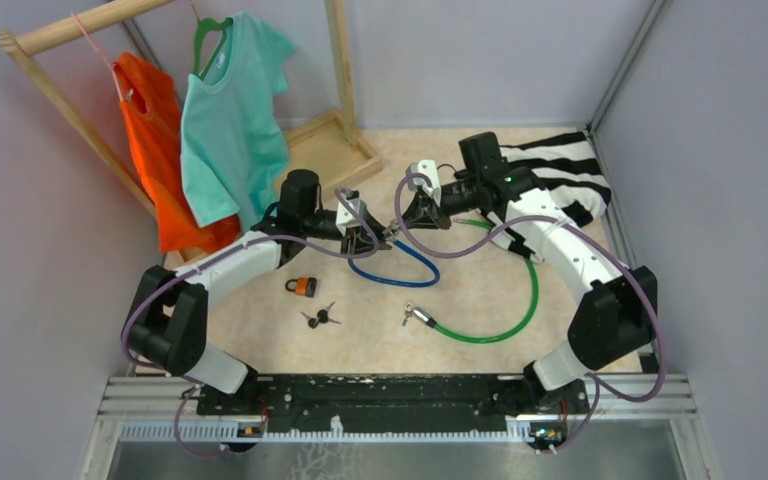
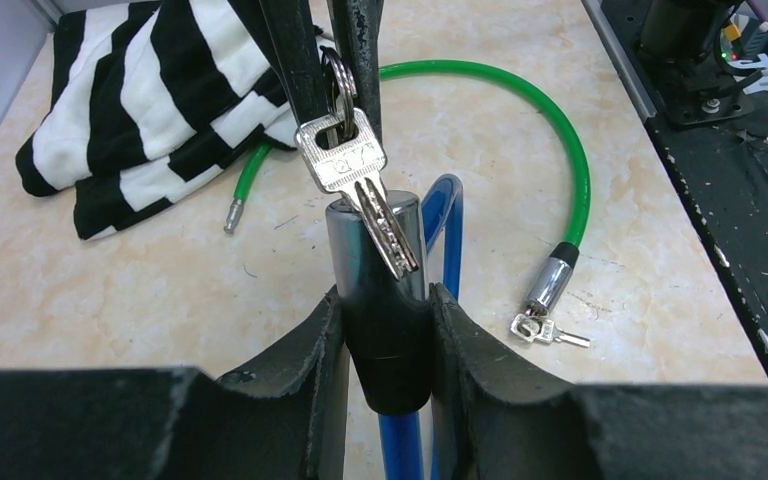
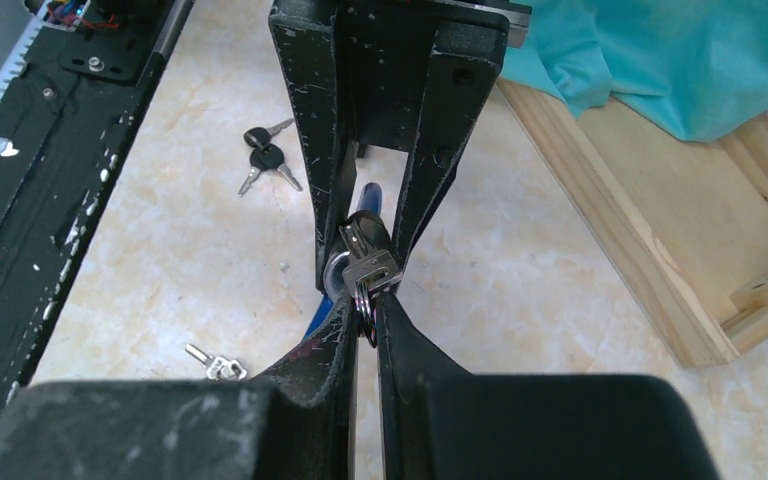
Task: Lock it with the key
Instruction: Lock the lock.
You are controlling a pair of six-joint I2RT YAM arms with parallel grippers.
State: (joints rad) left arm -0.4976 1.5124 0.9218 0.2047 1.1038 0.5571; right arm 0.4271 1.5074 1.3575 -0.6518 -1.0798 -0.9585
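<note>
Two-arm hold | left gripper (image 2: 385, 320) clamped on lock barrel (image 2: 360, 250) | right gripper (image 3: 364, 300) pinching key (image 2: 350, 160), blade tilted at barrel's end

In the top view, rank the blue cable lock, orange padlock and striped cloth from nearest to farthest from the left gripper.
1. The blue cable lock, held in the left gripper.
2. The orange padlock, toward the bases, left.
3. The striped cloth, far right corner.

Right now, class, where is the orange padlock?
In the top view, the orange padlock lies on the table left of centre, just nearer the bases than the left arm, with the black-headed keys close by.
</note>
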